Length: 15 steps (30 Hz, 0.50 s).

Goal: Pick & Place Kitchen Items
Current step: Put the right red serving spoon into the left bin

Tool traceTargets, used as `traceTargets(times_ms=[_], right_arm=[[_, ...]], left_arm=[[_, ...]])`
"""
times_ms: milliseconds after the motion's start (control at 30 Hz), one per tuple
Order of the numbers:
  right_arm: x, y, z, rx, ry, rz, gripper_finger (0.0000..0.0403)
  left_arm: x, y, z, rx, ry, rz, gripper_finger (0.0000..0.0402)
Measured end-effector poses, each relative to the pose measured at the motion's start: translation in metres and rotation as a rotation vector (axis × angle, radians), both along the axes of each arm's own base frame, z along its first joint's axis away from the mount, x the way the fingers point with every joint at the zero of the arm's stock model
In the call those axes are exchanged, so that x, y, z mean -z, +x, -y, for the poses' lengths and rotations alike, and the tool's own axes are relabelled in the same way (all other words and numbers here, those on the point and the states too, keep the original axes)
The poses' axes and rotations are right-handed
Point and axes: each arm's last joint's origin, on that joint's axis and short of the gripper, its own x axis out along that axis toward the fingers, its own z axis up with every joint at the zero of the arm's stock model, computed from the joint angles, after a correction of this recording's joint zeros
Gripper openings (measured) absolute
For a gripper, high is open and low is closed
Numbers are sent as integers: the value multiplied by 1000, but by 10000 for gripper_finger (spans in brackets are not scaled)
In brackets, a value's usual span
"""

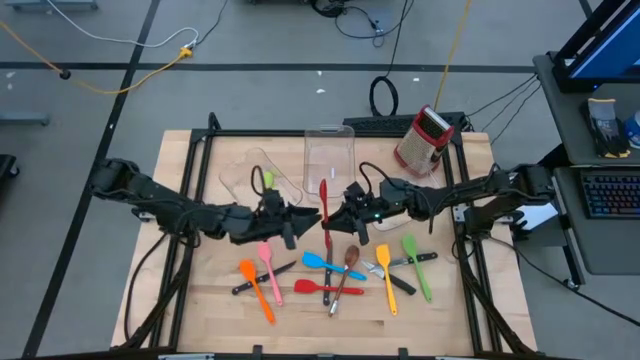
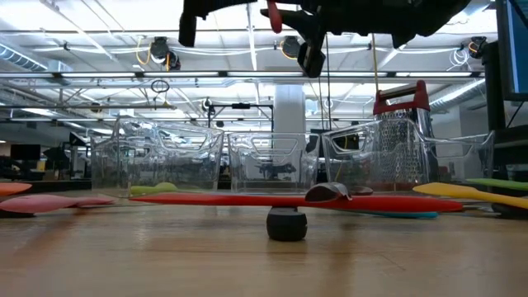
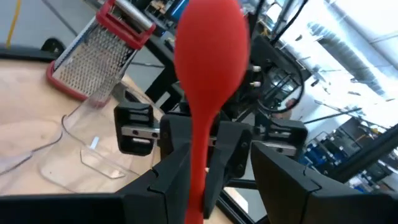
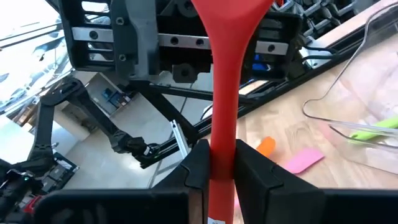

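A red spoon [image 1: 325, 215] hangs above the middle of the table, running from far to near in the high view. My right gripper [image 4: 221, 171], coming from the right [image 1: 337, 215], is shut on its handle. My left gripper [image 1: 295, 226] faces it from the left and is open. Its fingers [image 3: 155, 193] stand on either side of the handle's lower stretch [image 3: 196, 199]; whether they touch it I cannot tell. Below, on the wood, lie pink [image 1: 268, 262], orange [image 1: 256, 287], blue [image 1: 325, 262], yellow [image 1: 385, 272] and green [image 1: 416, 262] utensils and a brown spoon [image 1: 350, 262]. My right gripper pinches the red spoon's handle [image 4: 222, 146] between its two fingers, partway along its length. The fingers come level from the table's right and lie across the handle. The spoon is lifted clear of the table, its bowl [image 3: 211, 43] close in front of the left wrist camera.
Three clear bins stand upright along the back, the left one turned at an angle and with a green utensil [image 1: 266, 180] inside. The red-topped grater [image 1: 425, 140] stands at the back right. A red spatula [image 1: 318, 288] and black-handled knives [image 1: 398, 282] lie near the front.
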Motion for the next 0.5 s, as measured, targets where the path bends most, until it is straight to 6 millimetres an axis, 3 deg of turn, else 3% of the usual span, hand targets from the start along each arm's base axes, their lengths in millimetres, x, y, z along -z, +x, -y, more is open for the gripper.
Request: traceTargets(times_ms=[500], right_arm=[[0, 0, 1, 23, 26, -5, 38]], left_arm=[[11, 13, -4, 22, -135, -7, 172]])
